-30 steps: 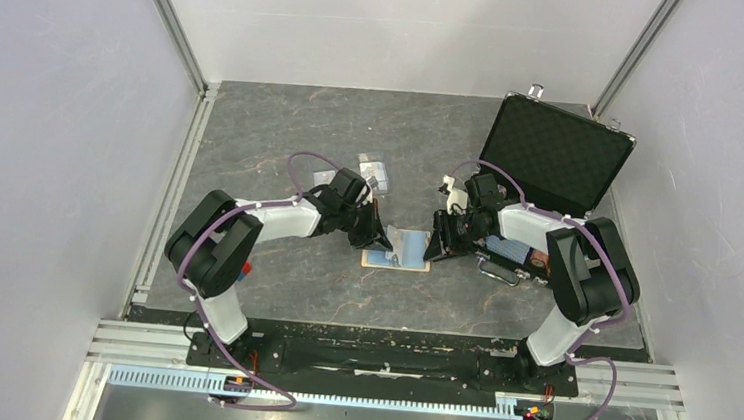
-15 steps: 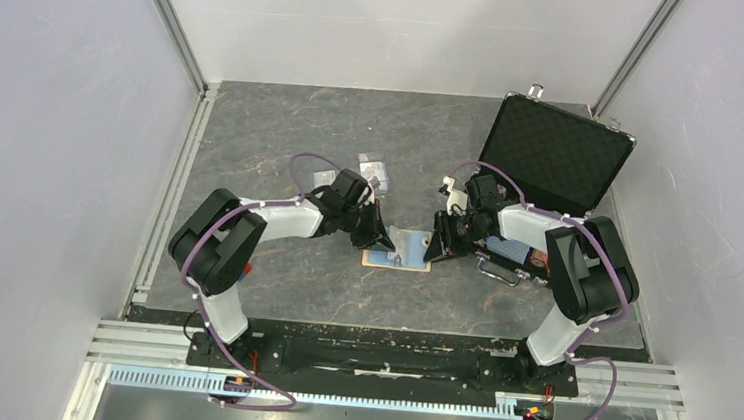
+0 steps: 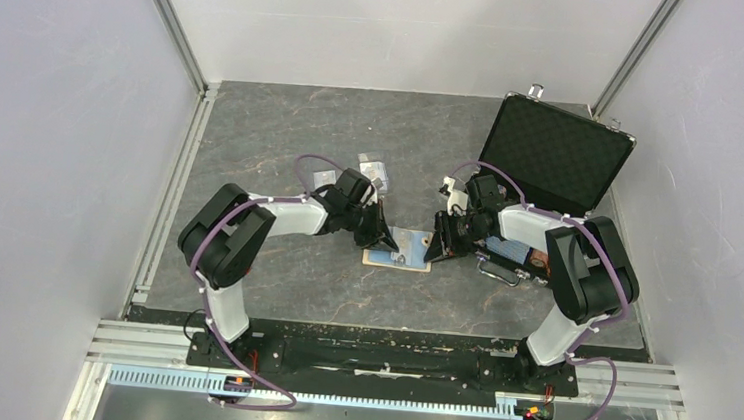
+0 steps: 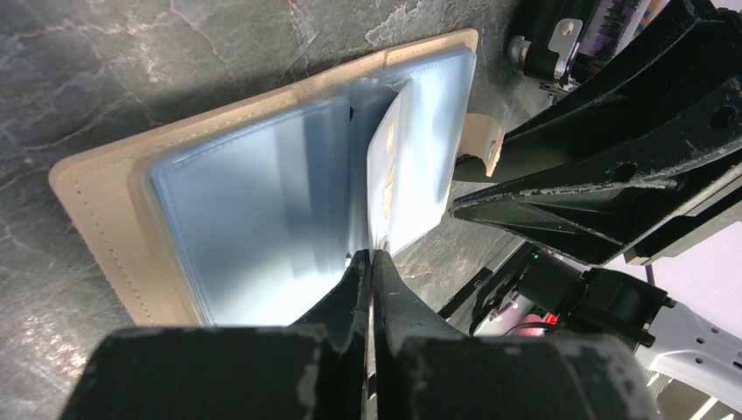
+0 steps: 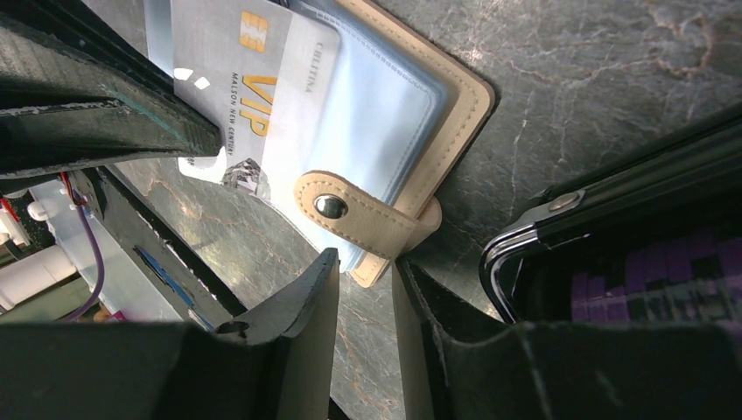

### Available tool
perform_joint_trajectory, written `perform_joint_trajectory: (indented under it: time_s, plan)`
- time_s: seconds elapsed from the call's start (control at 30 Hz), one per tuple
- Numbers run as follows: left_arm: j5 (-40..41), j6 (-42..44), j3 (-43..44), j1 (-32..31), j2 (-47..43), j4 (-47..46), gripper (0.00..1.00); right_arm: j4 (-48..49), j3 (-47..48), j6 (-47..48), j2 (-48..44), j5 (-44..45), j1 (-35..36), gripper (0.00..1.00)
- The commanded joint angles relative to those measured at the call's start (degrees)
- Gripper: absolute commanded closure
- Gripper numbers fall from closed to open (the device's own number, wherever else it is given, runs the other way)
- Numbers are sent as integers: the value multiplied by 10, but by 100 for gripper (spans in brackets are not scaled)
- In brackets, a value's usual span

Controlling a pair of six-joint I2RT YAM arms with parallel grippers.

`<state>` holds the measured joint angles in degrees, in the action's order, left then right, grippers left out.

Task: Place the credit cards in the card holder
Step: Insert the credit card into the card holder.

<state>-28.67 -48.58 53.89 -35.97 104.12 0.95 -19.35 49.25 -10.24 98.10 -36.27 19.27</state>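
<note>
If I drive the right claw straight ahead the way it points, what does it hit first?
Probably the snap tab of the wallet, which sits just ahead of the right claw, whose tips stand open. Height is unclear, so it might pass above it.

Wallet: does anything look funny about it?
Yes. One credit card sits crooked in the open card holder: tilted, not fully inside its blue pocket, one corner hanging past the edge over the table. The left tool pinches it.
</note>
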Motion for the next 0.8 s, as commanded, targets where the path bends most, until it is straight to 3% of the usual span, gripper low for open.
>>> perform_joint_trajectory:
  time_s: [0.0, 0.13, 0.27, 0.57, 0.77]
  plan:
    - [10, 9, 22, -10, 24, 26, 98, 4, -12, 12, 13, 12, 2, 69]
    - [9, 25, 47, -18, 39, 55, 97, 4, -12, 11, 13, 11, 2, 69]
    - [32, 51, 77, -27, 46, 107, 88, 4, -10, 11, 13, 11, 2, 69]
    - [101, 100, 141, -48, 51, 217, 52, 4, -13, 10, 10, 11, 2, 69]
    - [153, 131, 186, -65, 54, 279, 41, 5, -13, 10, 10, 10, 2, 69]
